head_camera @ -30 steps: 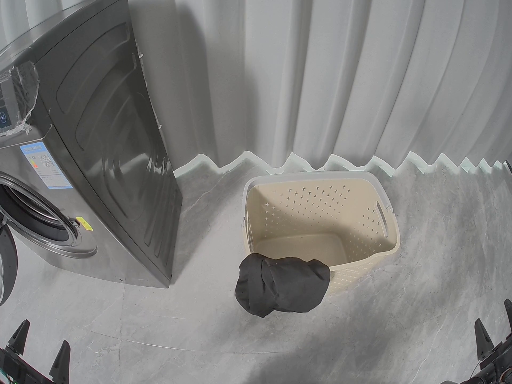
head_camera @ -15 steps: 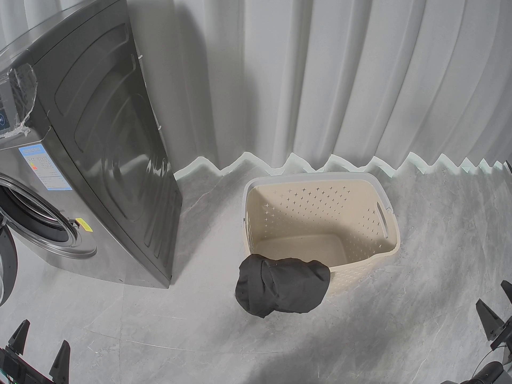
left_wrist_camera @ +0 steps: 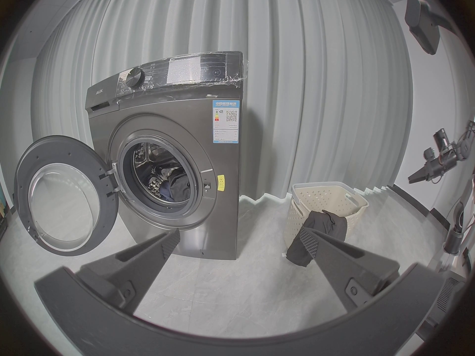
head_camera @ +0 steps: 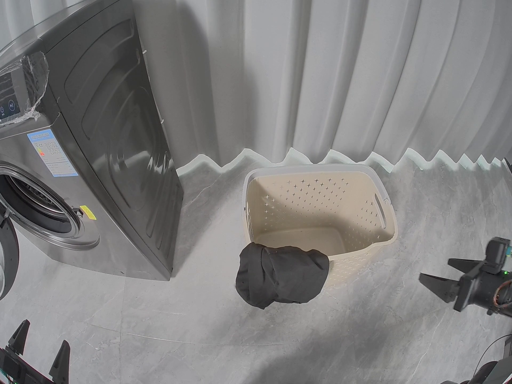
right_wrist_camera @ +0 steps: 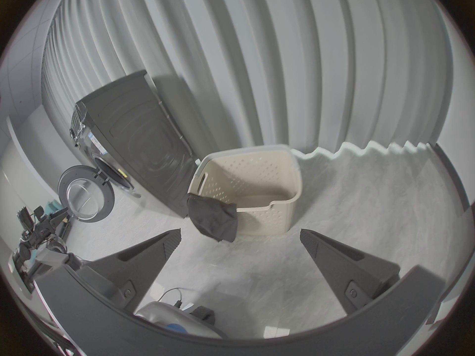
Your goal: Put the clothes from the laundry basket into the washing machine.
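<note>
A cream laundry basket (head_camera: 320,204) stands on the grey floor before the curtain. A dark garment (head_camera: 281,274) hangs over its near left corner, partly outside; the basket's floor looks bare. The grey washing machine (head_camera: 96,150) stands to the left, its round door (left_wrist_camera: 64,194) swung open and dark clothes (left_wrist_camera: 170,184) lying in the drum. My right gripper (head_camera: 435,270) is open, low to the right of the basket, with its fingers pointing left toward it and nothing between them. My left gripper (head_camera: 44,334) is open and empty well above the floor, in front of the washer.
A white pleated curtain (head_camera: 330,65) closes off the back. The washer's open door (head_camera: 6,257) juts out at the far left. Bare grey floor (head_camera: 176,316) lies between the washer, the basket and both grippers.
My right gripper has come up from the lower right corner and turned its fingers left toward the basket. The head view shifted slightly. The left gripper and the garment stayed put.
</note>
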You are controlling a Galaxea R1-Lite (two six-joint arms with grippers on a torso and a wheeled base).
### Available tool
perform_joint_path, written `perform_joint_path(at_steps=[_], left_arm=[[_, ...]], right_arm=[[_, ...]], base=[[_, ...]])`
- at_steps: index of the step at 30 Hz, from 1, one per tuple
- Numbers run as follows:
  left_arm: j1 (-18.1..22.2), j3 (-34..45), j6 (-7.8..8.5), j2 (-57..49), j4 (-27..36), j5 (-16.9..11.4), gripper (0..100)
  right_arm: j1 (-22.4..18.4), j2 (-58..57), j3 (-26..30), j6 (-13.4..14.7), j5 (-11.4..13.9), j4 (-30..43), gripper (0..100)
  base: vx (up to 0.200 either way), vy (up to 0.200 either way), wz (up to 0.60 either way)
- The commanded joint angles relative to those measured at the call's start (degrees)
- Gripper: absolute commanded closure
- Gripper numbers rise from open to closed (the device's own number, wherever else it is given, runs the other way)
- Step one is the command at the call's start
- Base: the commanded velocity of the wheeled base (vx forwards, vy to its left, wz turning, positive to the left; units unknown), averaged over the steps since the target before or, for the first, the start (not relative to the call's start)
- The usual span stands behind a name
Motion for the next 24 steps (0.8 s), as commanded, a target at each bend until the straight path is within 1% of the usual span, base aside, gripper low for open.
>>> perform_joint_path(at_steps=[1,4,8,9,10,12,15,18,24], left_arm=[[0.00,0.75,-0.12,-0.57,-0.01,0.00,0],[0.00,0.75,-0.12,-0.57,-0.01,0.00,0],[0.00,0.75,-0.12,-0.57,-0.01,0.00,0],[-0.09,0.75,-0.12,-0.57,-0.01,0.00,0],[0.00,0.75,-0.12,-0.57,-0.01,0.00,0],[0.00,0.75,-0.12,-0.57,-0.01,0.00,0],[0.00,0.75,-0.12,-0.57,-0.01,0.00,0],[0.00,0.75,-0.12,-0.57,-0.01,0.00,0],[0.00,0.75,-0.12,-0.57,-0.01,0.00,0]], right_arm=[[10.22,25.86,-9.07,4.46,-0.21,-6.87,0],[10.57,28.50,-10.21,4.54,-1.08,-6.96,0],[11.01,33.16,-11.09,4.54,-2.05,-10.03,0],[11.01,34.83,-11.09,4.46,-2.14,-12.06,0],[11.01,35.01,-11.18,4.46,-2.14,-12.41,0],[11.10,38.52,-11.09,4.37,-3.11,-17.59,0],[11.01,41.60,-11.18,4.19,-3.72,-21.28,0],[11.10,43.62,-11.61,4.19,-3.90,-22.16,0],[11.98,47.84,-14.34,4.37,-3.90,-22.25,0]], base=[[0.000,0.000,0.00],[0.000,0.000,0.00],[0.000,0.000,0.00],[0.000,0.000,0.00],[0.000,0.000,0.00],[0.000,0.000,0.00],[0.000,0.000,0.00],[0.000,0.000,0.00],[0.000,0.000,0.00]])
